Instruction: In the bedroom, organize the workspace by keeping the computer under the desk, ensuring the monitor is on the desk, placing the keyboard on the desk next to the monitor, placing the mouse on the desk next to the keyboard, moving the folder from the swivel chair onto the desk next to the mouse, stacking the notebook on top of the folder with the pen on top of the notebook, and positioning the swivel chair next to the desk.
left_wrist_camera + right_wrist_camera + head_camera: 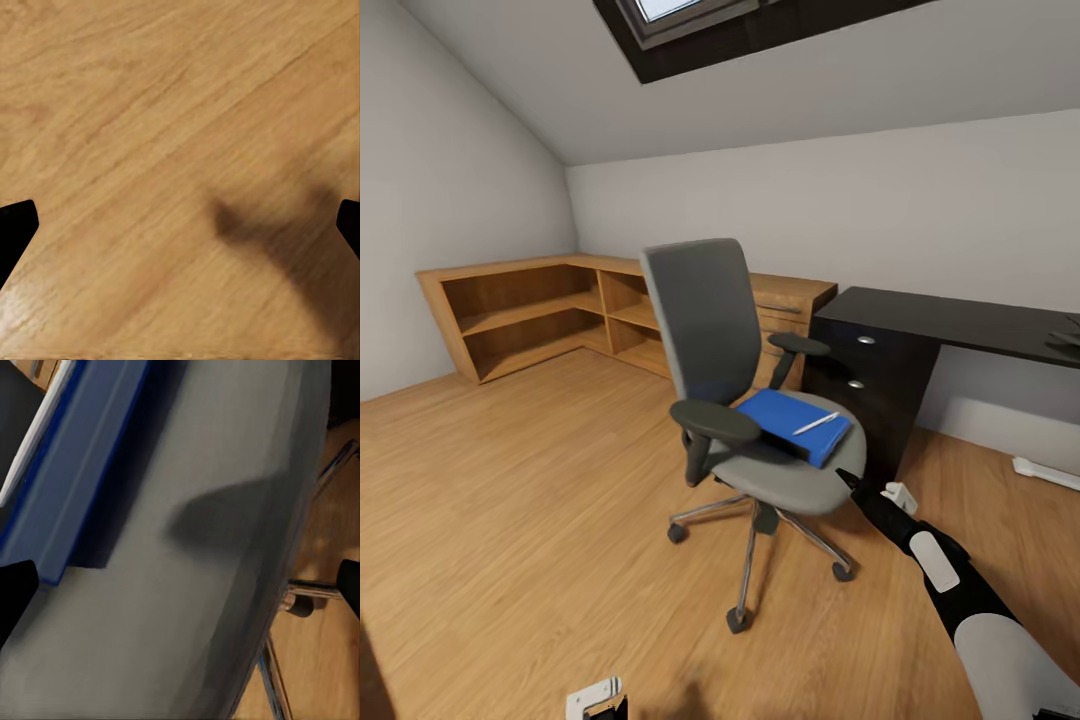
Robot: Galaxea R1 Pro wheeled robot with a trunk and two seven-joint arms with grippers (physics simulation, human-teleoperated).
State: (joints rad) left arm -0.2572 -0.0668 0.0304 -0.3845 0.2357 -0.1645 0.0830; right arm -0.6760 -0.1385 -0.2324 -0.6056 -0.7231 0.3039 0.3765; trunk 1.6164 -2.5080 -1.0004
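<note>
While on grey swivel chair (760, 470): blue folder (788, 420) w/ whitish pen (816, 423).

The right gripper (180, 585) hangs over the grey seat of the swivel chair (195, 607), its jaws spread wide, one dark fingertip (13, 596) at 9 o'clock and the other at 3 o'clock. The blue folder (82, 472) lies on the seat toward 11 o'clock. Chrome chair legs and wooden floor (330, 660) show past the seat edge toward 4 o'clock
</note>
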